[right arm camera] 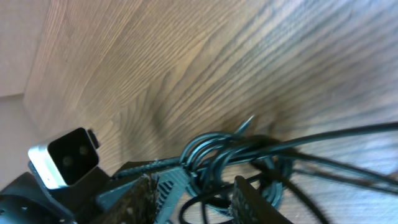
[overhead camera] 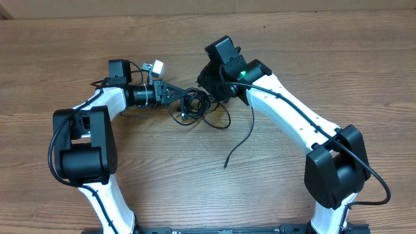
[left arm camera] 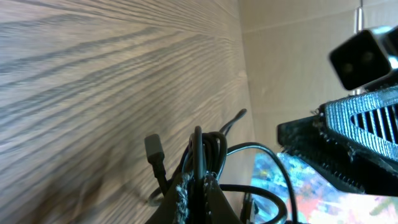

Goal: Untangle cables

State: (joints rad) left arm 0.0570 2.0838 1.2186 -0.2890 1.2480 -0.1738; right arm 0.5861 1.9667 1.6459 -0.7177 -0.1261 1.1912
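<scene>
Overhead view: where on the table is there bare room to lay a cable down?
Free: the brown wooden table between the white left arm and right arm, left of the loose cable tail; also its far strip. Crowded: centre, where left gripper and right gripper meet at the tangled black cables.

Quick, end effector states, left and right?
Left end effector: closed, holding the cables.
Right end effector: open, cables lying between its fingers.

open table (overhead camera: 162, 188) all around, cables (overhead camera: 195, 107) between left end effector (overhead camera: 184, 95) and right end effector (overhead camera: 211, 89)
</scene>
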